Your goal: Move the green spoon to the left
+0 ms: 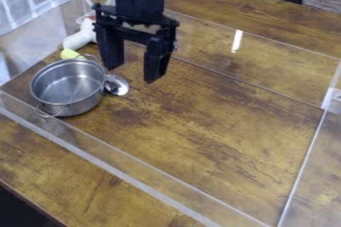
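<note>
Green spoon (80, 50) is seen at the left of the wooden worktop (213, 121), just beside the steel pot (68, 86), partly hidden. Above it the gripper (131, 69) is held, fingers (155, 62) wide apart and empty.

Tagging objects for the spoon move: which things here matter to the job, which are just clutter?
In play:
- green spoon, lying beside the pot, steel bowl end showing, yellow-green end behind the pot
- gripper, open, pointing down over the spoon

Just lying about:
- steel pot, at the table's left
- white object behind the gripper, unclear what it is
</note>
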`<state>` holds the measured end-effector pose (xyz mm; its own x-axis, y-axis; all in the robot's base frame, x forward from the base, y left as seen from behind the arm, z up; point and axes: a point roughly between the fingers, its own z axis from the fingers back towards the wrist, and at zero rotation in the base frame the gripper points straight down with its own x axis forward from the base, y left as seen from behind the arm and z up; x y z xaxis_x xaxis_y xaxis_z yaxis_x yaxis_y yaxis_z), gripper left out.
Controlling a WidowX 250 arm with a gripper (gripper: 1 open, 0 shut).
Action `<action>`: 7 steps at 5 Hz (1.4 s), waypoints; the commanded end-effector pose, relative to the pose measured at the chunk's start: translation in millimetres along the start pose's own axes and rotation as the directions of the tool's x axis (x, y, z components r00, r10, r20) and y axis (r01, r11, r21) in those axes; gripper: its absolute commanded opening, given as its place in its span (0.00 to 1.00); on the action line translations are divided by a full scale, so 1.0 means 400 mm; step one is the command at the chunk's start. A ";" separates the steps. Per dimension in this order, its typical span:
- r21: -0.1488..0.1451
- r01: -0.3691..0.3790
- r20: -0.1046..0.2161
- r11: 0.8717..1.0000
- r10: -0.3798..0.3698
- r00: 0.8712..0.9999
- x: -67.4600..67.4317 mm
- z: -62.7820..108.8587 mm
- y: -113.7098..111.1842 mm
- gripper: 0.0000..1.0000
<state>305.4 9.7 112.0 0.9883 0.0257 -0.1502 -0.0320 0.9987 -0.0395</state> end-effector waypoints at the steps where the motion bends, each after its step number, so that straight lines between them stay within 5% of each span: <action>1: 0.014 0.056 0.026 0.998 -0.056 0.998 -0.001 0.018 0.008 1.00; 2: 0.016 0.058 -0.009 0.998 -0.058 0.998 -0.003 -0.013 0.010 1.00; 5: 0.069 0.205 0.084 0.976 -0.210 0.974 -0.002 0.043 0.212 1.00; 6: 0.090 0.237 0.122 0.967 -0.247 0.961 0.018 0.054 0.243 1.00; 7: 0.111 0.331 0.149 0.937 -0.345 0.927 0.042 0.058 0.275 1.00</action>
<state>317.2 114.2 113.7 0.9470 -0.3207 -0.0172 0.3207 0.9472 -0.0080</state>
